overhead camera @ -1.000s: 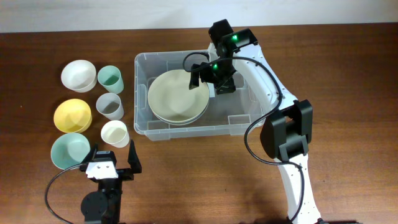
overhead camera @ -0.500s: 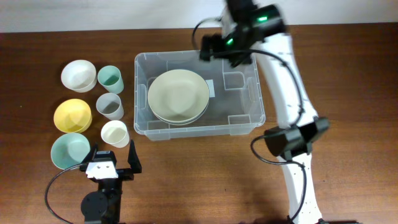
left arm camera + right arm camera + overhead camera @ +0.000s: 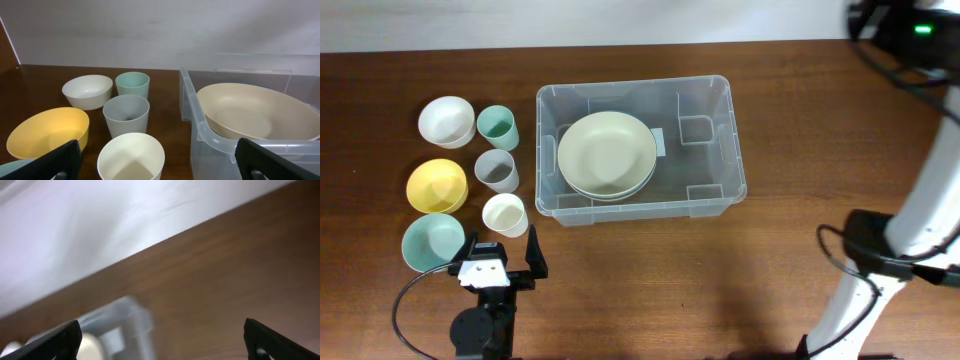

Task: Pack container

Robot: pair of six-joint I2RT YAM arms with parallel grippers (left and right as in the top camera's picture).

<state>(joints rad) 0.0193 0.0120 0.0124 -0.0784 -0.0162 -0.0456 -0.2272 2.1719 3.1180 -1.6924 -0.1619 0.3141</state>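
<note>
Container (image 3: 705, 165) sat mid-tabletop (image 3: 640, 290), cream bowls (image 3: 607, 153) stacked inside. Judged light, stiff, slick plastic, best gripped at the rim. Left gripper (image 3: 503, 252) and right gripper (image 3: 161, 342): jaws wide apart, empty.

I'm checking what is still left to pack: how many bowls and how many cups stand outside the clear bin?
Outside the container:
Bowls: 3 (white bowl, yellow bowl, teal bowl)
Cups: 3 (green cup, grey cup, cream cup)
Total: 6
</note>
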